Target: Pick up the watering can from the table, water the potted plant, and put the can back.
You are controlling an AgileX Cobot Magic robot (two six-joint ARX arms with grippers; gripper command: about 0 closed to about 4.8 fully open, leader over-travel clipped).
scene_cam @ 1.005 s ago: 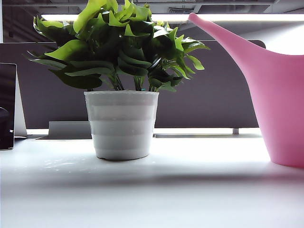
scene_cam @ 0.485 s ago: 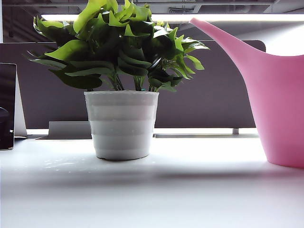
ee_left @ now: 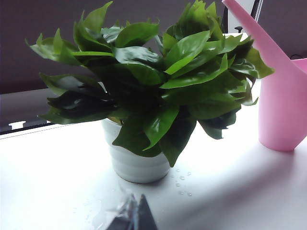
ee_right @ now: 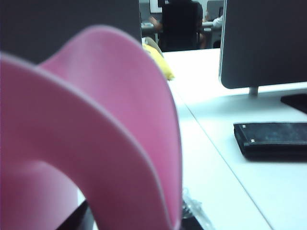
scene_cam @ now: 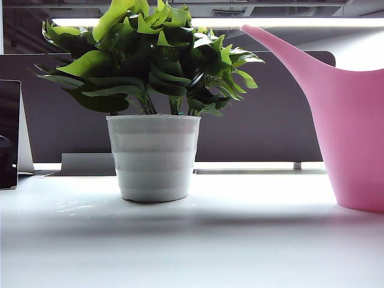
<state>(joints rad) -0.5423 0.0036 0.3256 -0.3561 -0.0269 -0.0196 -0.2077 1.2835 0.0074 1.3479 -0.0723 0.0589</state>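
One watering can standing on the table at right of the exterior frame, potted plant left-centre; left gripper shut on nothing, right gripper, grip state indiscernible.

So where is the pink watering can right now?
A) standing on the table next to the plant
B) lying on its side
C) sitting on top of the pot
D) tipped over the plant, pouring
A: the watering can stands upright with its base on the table, apart from the potted plant, its spout only pointing toward the leaves. The left gripper waits in front of the plant; the right gripper is moving in around the can's handle.
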